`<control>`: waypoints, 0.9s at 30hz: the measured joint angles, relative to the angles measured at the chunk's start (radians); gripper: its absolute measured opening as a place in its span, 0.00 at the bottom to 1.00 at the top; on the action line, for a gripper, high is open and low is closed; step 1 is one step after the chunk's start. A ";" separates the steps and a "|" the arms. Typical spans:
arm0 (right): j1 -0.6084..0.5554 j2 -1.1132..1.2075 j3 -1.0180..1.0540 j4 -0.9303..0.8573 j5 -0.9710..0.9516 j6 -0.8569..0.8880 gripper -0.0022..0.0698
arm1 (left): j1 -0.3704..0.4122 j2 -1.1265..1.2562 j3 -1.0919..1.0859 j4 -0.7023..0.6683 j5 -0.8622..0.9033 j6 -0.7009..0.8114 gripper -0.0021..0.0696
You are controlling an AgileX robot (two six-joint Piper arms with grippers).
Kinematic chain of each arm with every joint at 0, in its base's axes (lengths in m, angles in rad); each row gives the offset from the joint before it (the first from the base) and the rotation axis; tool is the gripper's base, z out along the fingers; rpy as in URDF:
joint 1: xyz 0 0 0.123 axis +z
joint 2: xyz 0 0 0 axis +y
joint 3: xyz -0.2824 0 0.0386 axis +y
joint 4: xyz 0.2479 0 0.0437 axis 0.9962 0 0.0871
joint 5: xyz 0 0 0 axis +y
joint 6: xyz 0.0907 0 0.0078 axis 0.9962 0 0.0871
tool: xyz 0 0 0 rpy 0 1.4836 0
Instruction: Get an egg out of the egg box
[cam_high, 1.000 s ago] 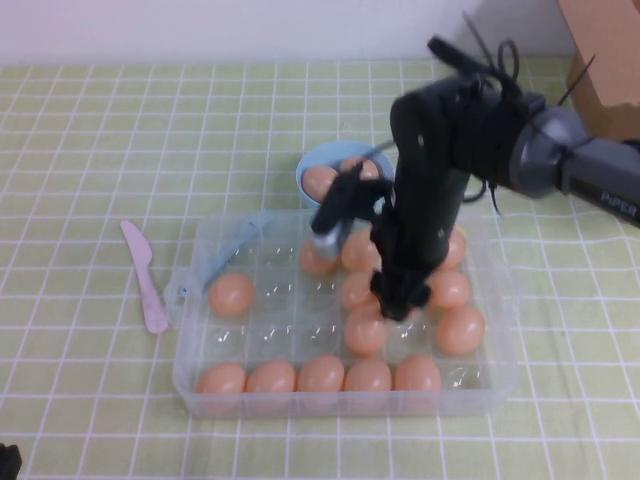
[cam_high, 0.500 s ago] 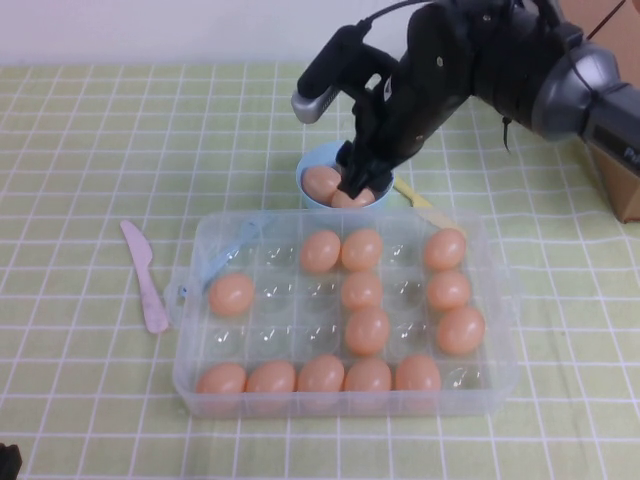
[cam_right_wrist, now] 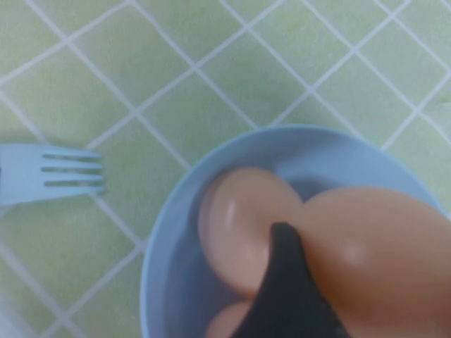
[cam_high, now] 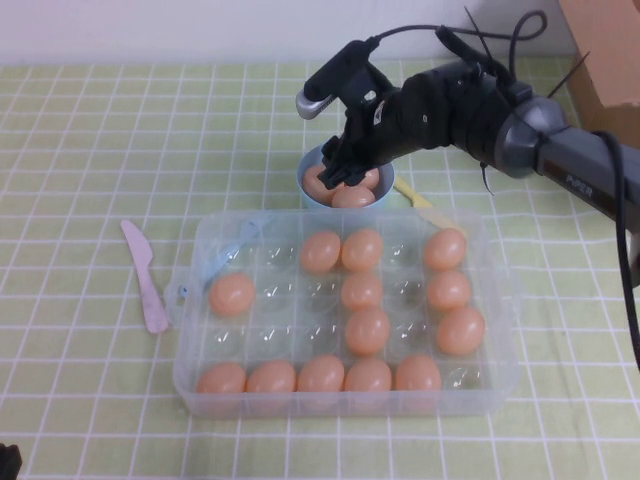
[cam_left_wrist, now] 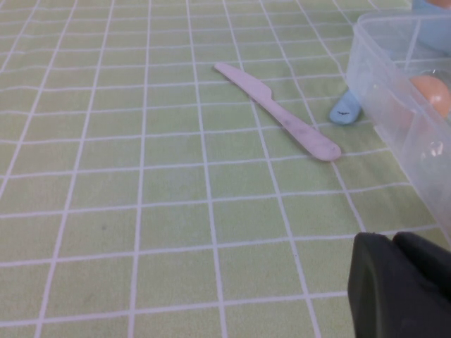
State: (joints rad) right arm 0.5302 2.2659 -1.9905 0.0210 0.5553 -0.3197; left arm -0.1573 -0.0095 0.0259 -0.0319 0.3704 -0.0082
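The clear egg box (cam_high: 190, 330) sits mid-table with several peach-brown eggs in its cups; its corner also shows in the left wrist view (cam_left_wrist: 384, 77). My right gripper (cam_high: 345, 172) is down in the small light-blue bowl (cam_high: 312, 165) just behind the box. It is open at an egg (cam_right_wrist: 373, 246), which rests against another egg (cam_right_wrist: 236, 225) lying in the bowl (cam_right_wrist: 169, 232). One dark finger (cam_right_wrist: 285, 289) shows beside that egg. My left gripper (cam_left_wrist: 405, 282) is shut and empty, low over the tablecloth at the near left, away from the box.
A pink plastic knife (cam_high: 145, 275) lies left of the box, also in the left wrist view (cam_left_wrist: 282, 116). A light-blue fork (cam_right_wrist: 49, 172) lies by the bowl. A yellow utensil (cam_high: 415, 195) lies right of the bowl. A cardboard box (cam_high: 600, 50) stands at the far right.
My right gripper lifted an egg out of the box's middle, carried it back over the blue bowl, and has now lowered it into the bowl. The left arm has not moved.
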 joint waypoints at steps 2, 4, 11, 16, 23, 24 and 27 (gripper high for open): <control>-0.002 0.010 0.000 0.021 -0.015 0.000 0.61 | 0.000 0.000 0.000 0.000 0.000 0.000 0.02; -0.006 0.016 0.000 0.032 -0.021 0.000 0.64 | 0.000 0.000 0.000 0.000 0.000 0.000 0.02; -0.007 0.017 0.000 0.036 -0.021 0.002 0.82 | 0.000 0.000 0.000 0.000 0.000 0.000 0.02; -0.008 -0.058 0.000 0.036 0.047 0.004 0.68 | 0.000 0.000 0.000 0.000 0.000 0.000 0.02; -0.008 -0.273 0.135 0.040 0.084 0.015 0.11 | 0.000 0.000 0.000 0.000 0.000 0.000 0.02; -0.008 -0.308 0.182 0.040 0.082 0.028 0.07 | 0.000 0.000 0.000 0.000 0.000 0.000 0.02; -0.008 -0.409 0.336 0.049 0.042 0.046 0.03 | 0.000 0.000 0.000 0.000 0.000 0.000 0.02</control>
State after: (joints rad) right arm 0.5220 1.8571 -1.6542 0.0696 0.5975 -0.2739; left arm -0.1573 -0.0095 0.0259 -0.0319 0.3704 -0.0082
